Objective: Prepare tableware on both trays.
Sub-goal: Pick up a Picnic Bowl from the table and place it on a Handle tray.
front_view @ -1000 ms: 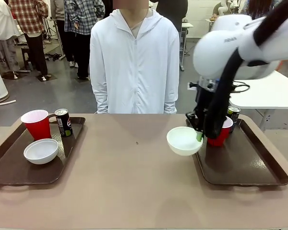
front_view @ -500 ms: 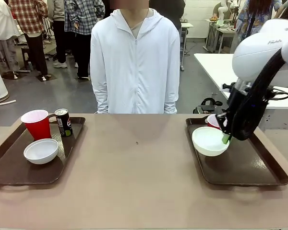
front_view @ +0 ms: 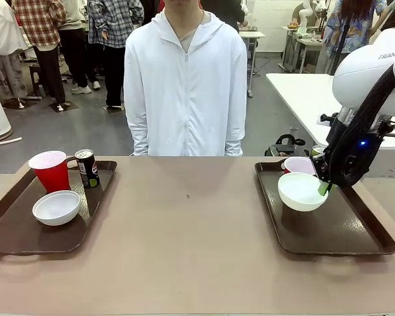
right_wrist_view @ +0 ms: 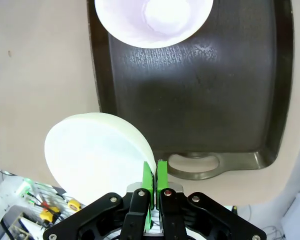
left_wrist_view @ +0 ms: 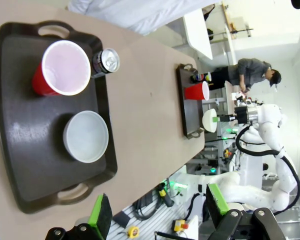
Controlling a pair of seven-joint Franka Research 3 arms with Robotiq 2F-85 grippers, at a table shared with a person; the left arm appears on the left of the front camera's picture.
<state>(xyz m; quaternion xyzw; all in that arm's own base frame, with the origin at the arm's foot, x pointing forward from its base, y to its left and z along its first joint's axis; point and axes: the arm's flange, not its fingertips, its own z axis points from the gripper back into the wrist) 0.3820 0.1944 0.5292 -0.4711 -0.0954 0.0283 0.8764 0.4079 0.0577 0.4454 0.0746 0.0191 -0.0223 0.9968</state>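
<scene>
Jaws of the right gripper (right_wrist_view: 153,176) pinch a white bowl's (front_view: 301,191) rim; left wrist view shows left jaws apart.

left tray (front_view: 13,240): dark brown, holds red cup (front_view: 51,170) upright far-left, dark can (front_view: 87,168) just right of it, white bowl (front_view: 56,207) nearer | right tray (front_view: 355,240): dark brown, red cup (front_view: 299,164) at far-left corner | second white bowl (front_view: 301,191): tilted, raised above right tray's left part

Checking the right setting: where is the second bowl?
Front view: the second bowl, pinched at its rim by the right tool, hangs over the right tray, before the red cup.
</scene>
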